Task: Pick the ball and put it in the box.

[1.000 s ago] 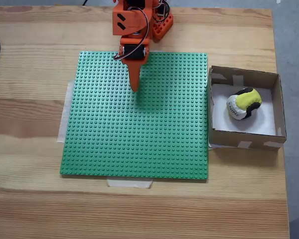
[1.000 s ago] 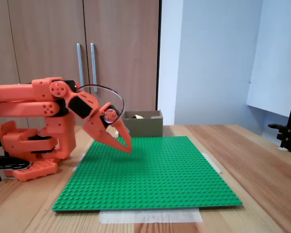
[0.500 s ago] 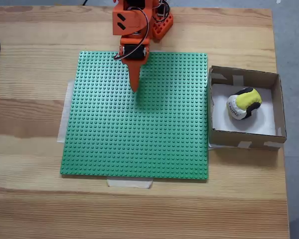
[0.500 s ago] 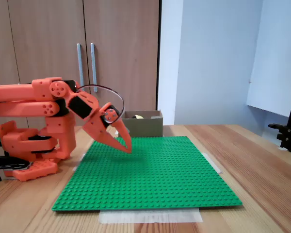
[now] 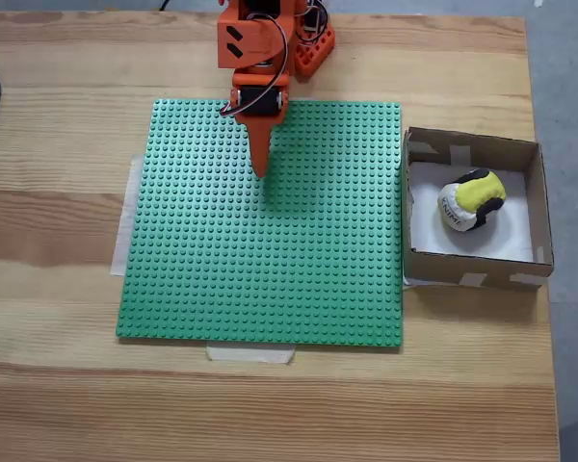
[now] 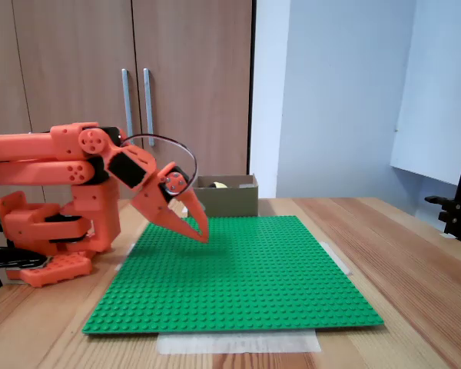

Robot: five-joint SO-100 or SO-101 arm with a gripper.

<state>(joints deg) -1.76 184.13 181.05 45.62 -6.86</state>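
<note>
Nothing has shifted since a second ago, as far as I can see; the arm is parked just as it was and the ball has not rolled. Seen from above, the ball (image 5: 472,201) lies inside the box (image 5: 473,269) at the right of the frame, resting on the white bottom a little right of centre, clear of the walls; the low walls would keep it from wandering off. From the side the box (image 6: 227,197) sits at the back, middle of the frame, with only a pale sliver of the ball above its rim. The claw (image 5: 261,169) hangs over the upper middle of the green studded baseplate (image 5: 260,289), well apart from the box; in the side view the claw (image 6: 202,234) points down and forward, its jaws drawn together to a point with nothing between them. To my eye the job looks finished; the arm seems folded back out of the way. Tape strips pin the baseplate to the table (image 5: 67,106), presumably to keep it from sliding.
</note>
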